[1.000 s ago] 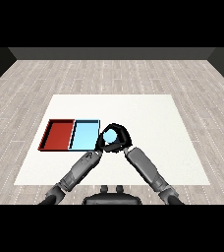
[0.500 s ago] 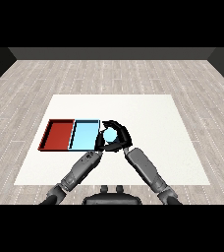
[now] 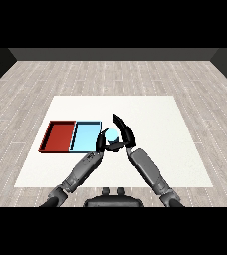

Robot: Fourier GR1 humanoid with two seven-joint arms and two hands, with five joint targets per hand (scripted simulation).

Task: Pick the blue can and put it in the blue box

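Here, my right robot hand (image 3: 127, 134) is open beside the blue can (image 3: 112, 135), fingers raised above and beyond it, thumb low beside it. The can sits just right of the light blue tray (image 3: 86, 137), near that tray's right wall and not inside it; whether it touches the white worktop (image 3: 155, 119) I cannot tell. My left robot hand (image 3: 100, 144) is at the can's left side, close against it, fingers bent; whether it grips anything I cannot tell. The red tray (image 3: 58, 136) lies touching the blue tray's left side.
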